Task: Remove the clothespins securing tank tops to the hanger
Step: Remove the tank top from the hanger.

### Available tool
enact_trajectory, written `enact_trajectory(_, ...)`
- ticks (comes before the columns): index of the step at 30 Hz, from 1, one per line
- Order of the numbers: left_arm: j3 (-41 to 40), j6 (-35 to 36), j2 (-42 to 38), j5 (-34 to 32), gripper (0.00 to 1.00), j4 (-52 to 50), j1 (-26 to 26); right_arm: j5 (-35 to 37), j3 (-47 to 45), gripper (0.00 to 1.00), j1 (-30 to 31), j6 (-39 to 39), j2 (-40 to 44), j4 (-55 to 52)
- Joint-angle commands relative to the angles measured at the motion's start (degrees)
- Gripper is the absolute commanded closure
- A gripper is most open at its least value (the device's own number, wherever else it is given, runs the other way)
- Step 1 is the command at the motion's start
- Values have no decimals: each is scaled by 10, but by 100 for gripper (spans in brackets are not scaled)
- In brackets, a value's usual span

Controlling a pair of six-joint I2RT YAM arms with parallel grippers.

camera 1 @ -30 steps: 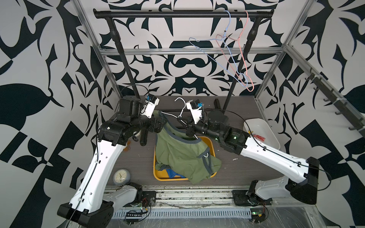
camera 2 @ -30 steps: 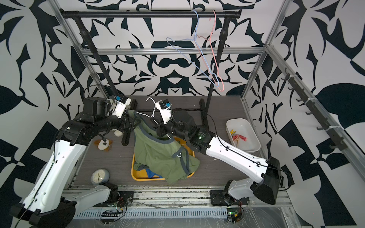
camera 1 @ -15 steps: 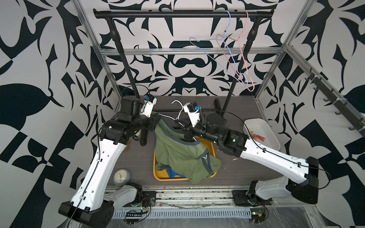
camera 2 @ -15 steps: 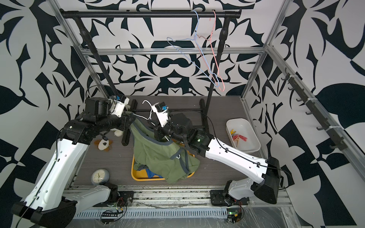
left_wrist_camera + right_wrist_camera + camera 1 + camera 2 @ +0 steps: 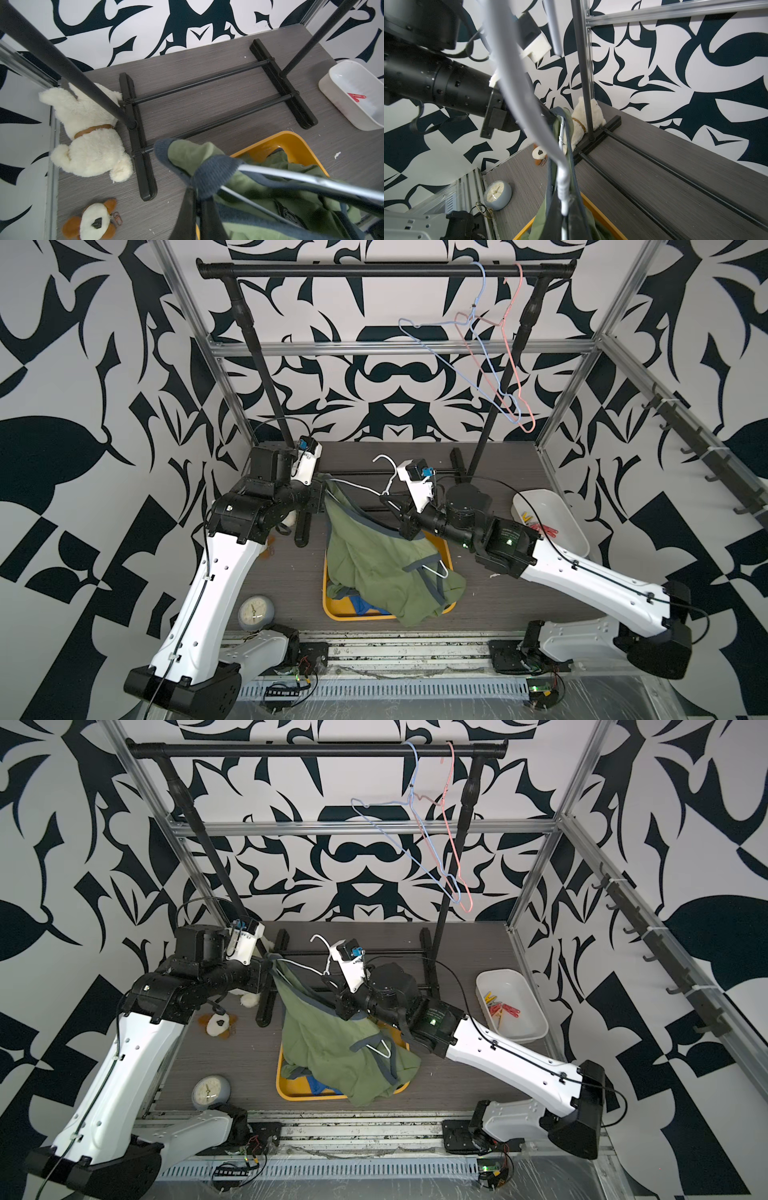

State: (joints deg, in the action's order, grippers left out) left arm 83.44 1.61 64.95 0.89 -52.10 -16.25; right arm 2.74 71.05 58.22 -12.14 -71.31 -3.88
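The green tank top (image 5: 374,560) is hanging on the white hanger (image 5: 357,486), which is running 9 to 3 o'clock above the yellow tray (image 5: 332,614). The left tool (image 5: 323,485) is clamping the 9 o'clock shoulder; the right tool (image 5: 388,506) is clamping the hanger's neck at 3.

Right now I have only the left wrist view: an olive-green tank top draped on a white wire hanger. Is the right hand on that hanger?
Observer: Yes; in both top views the right hand is shut on the white wire hanger near the base of its hook.
Operator: Does the white plastic tub hold anything besides the red clothespin?
Observer: Yes, yellow clothespins lie beside it.
Operator: Anything else in the yellow plastic tray?
Observer: A bright blue garment shows under the olive-green tank top.
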Motion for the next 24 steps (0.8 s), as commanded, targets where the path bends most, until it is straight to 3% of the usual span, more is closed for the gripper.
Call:
enact_trajectory(1,7,-5,-9,-24,100,3,10,11,-14,100,2,5,37,0)
enact_trajectory(12,-15,-12,-21,-18,100,6,37,24,-107,100,2,0,118,62)
enact_trajectory(24,-57,-5,-24,22,100,-1,39,17,-115,100,2,4,98,187)
